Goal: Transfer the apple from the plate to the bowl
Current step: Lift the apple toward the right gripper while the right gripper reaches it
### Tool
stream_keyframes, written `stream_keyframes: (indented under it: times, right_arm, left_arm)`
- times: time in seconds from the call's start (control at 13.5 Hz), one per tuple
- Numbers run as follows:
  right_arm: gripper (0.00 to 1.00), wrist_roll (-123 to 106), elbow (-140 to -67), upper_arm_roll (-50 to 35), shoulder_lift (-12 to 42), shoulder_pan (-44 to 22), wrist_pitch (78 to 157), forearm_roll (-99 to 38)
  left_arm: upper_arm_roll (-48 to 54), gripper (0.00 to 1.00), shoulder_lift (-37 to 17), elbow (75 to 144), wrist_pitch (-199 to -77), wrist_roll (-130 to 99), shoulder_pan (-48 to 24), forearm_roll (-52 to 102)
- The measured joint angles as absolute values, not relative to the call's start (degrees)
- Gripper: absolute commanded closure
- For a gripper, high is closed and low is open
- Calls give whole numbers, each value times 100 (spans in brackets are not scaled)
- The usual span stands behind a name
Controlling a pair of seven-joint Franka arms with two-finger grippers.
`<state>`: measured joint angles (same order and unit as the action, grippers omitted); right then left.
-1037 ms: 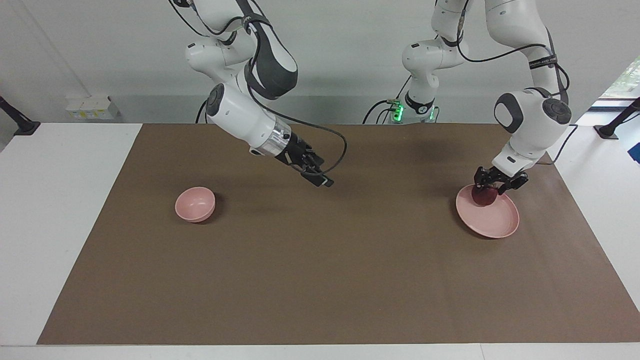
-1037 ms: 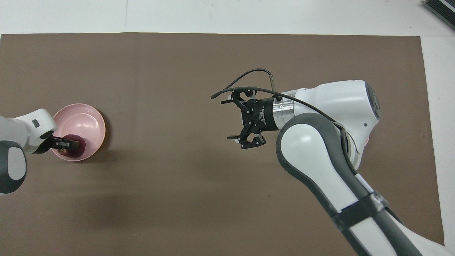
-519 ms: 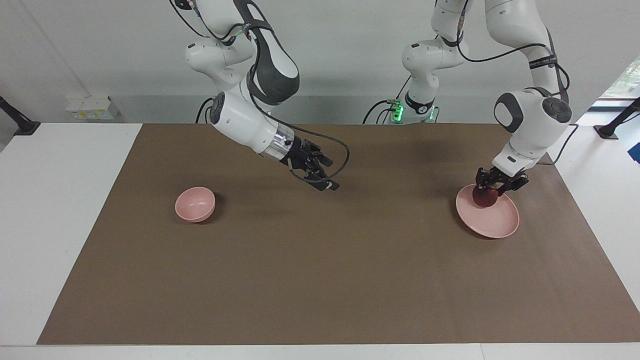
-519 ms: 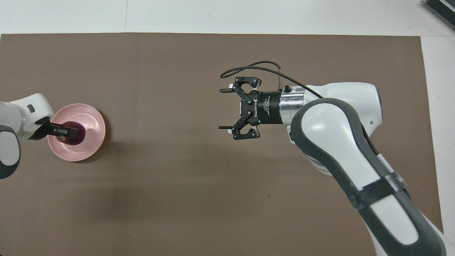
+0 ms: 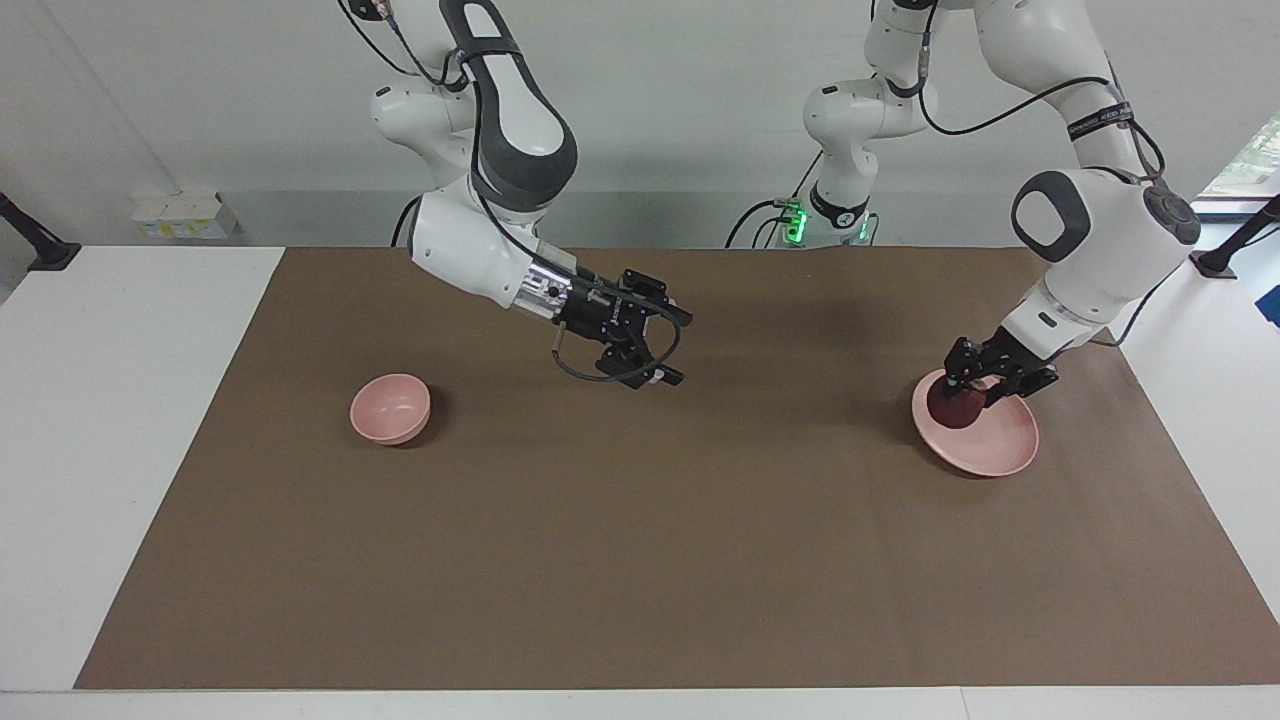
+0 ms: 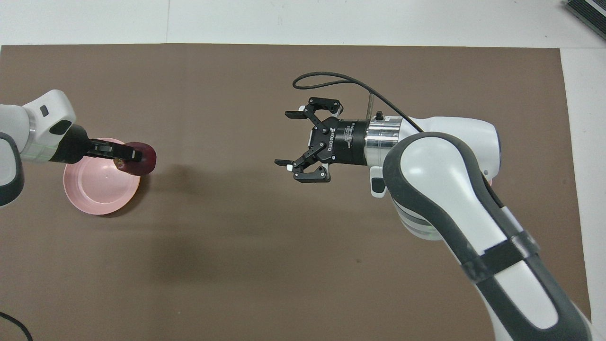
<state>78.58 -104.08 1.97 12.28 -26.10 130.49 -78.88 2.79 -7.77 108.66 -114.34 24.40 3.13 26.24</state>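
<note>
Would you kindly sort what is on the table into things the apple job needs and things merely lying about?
Belongs to the job:
- apple, held by the left gripper over the plate's edge
- plate
- bowl, at the right arm's end of the table
- right gripper, open over mid-table

Lying about:
- brown mat, which only covers the table

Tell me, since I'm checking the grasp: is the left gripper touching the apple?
Touching. Overhead view shows the left gripper clamped on the apple above the plate; right gripper hangs open over mid-table.
</note>
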Motion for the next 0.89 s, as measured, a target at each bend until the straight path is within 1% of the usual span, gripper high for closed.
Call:
stream_keyframes:
  times: [0.15,0.3,0.59,0.89]
  right_arm:
    - [0,8040,-10401,181,1228,-2690,13151,-7923]
    - [0,8286,-10404,160,1230,-3055,13721,-7924]
    - [0,8351,-10448,127,1388,-3701,14541,-7926]
    - [0,8306,-10437,126,1610,-3928,14905,-8107]
  left_arm:
    - [328,100,-777,10762,-11326,2402,117,3257]
    - [415,100,-777,10697,-11029,2357,57,3806]
    - [497,100,-775,10419,-10109,1923,48,4507]
    - [688,100,-775,10350,-9759,1586,46,4849]
